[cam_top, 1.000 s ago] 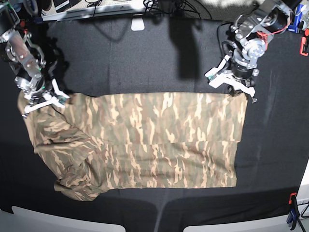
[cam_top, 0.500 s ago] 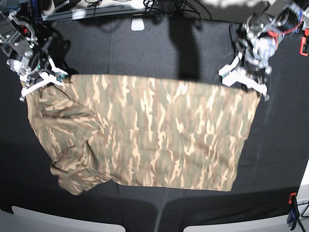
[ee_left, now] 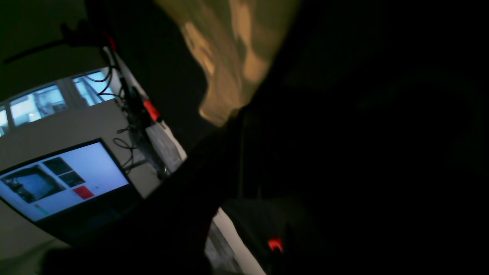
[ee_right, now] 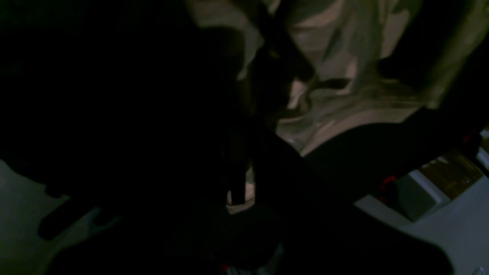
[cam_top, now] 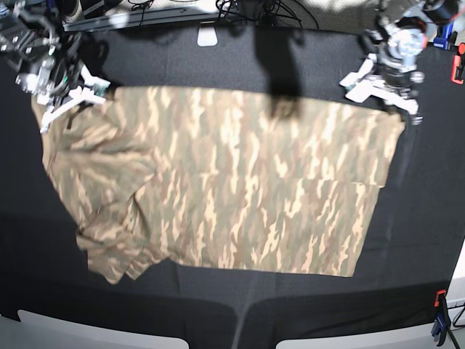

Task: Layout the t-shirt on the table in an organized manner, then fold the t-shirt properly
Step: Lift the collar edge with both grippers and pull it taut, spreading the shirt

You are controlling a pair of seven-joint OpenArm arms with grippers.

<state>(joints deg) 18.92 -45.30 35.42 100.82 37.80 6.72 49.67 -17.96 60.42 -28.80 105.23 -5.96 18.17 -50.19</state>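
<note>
The camouflage t-shirt [cam_top: 225, 182] is spread wide over the black table [cam_top: 182, 65], with its left sleeve end bunched at the front left. My left gripper [cam_top: 381, 91] is shut on the shirt's far right corner. My right gripper [cam_top: 69, 98] is shut on its far left corner. Both hold the far edge stretched between them. In the left wrist view only a strip of the t-shirt [ee_left: 229, 57] shows above dark fingers. In the right wrist view creased t-shirt fabric [ee_right: 344, 57] shows beside the dark gripper body.
A white block [cam_top: 208, 35] and cables lie at the table's far edge. A red clamp [cam_top: 458, 69] is at the far right, and another clamp [cam_top: 439, 320] at the front right. A lit monitor [ee_left: 65, 179] stands beyond the table.
Both grippers have moved toward the table's far edge, pulling the shirt's far edge with them. The folded shirt has opened out and now covers more of the table.
</note>
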